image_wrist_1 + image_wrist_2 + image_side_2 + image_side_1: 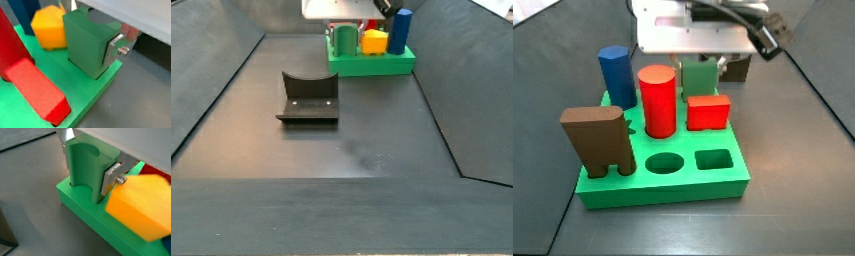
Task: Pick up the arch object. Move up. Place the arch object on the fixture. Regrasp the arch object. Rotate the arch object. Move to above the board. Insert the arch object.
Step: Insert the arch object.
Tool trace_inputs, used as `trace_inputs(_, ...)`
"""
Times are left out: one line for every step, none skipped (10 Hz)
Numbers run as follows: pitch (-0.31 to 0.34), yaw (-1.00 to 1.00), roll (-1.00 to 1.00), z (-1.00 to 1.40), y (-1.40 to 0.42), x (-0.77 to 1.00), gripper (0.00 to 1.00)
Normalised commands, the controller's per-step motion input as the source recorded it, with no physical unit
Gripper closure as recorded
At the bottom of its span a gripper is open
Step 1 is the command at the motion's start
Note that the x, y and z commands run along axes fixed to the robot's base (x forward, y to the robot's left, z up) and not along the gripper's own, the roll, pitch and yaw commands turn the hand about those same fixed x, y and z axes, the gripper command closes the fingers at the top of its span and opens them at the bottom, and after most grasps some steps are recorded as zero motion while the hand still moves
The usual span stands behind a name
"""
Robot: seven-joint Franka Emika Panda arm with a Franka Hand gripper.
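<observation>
Standing upright at the board's [660, 185] far edge, the arch object [85, 44] is clamped between the gripper's [90, 163] silver fingers [114, 48]. In a side view a red block [708, 111] sits at its six o'clock.

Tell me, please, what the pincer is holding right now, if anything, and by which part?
The pincer holds the arch object by its two opposite side faces, near the notched top end, its lower end down at the board.
</observation>
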Motion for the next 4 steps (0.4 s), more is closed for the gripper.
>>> trace_inputs(-0.057, 0.00, 0.12, -0.55, 0.00, 0.17, 1.00)
trace_inputs(-0.157, 0.00, 0.03, -0.26, -0.01, 0.00, 1.00)
trace_inputs(-0.094, 0.00, 0.01, -0.08, 0.00, 0.00, 1.00)
trace_inputs(0.000, 0.00, 0.00, 0.00, 0.00, 0.00, 1.00)
